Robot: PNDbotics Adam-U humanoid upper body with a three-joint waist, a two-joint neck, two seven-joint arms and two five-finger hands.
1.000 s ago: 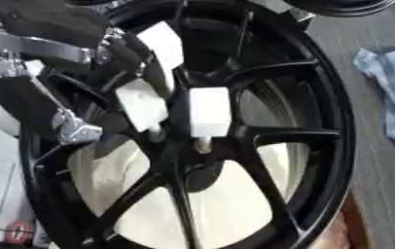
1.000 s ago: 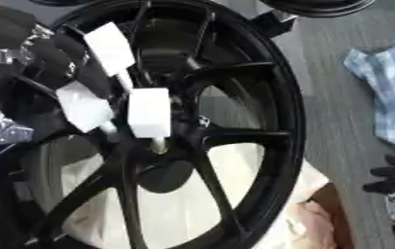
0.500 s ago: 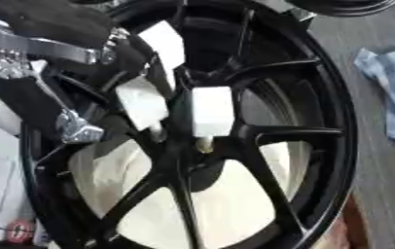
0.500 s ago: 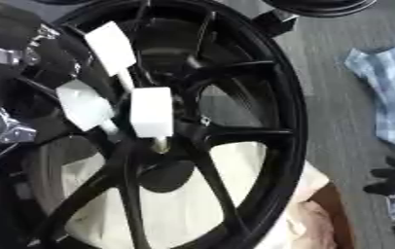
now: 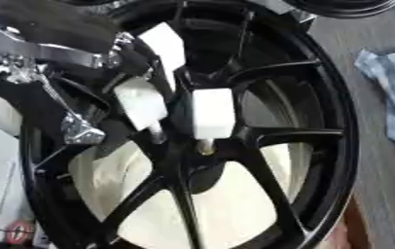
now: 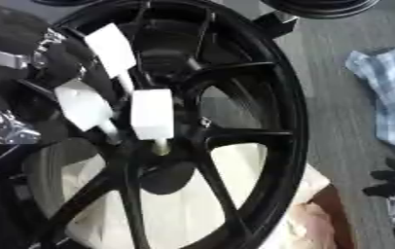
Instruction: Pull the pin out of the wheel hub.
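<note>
A large black wheel rim with several spokes fills both views. At its hub, a short pale pin sticks up. My left hand, black and silver, reaches in from the upper left. A white block forms the head of the pin, and a second block stands beside it on its own pin. A third block on a pin leans toward the rim's far side. No finger is seen curled round the pin. Part of my right hand shows dark at the lower right edge.
A blue-and-white checked cloth lies on the grey floor right of the rim. Pale cream sheeting shows through the spokes beneath the wheel. Another dark wheel sits at the top edge.
</note>
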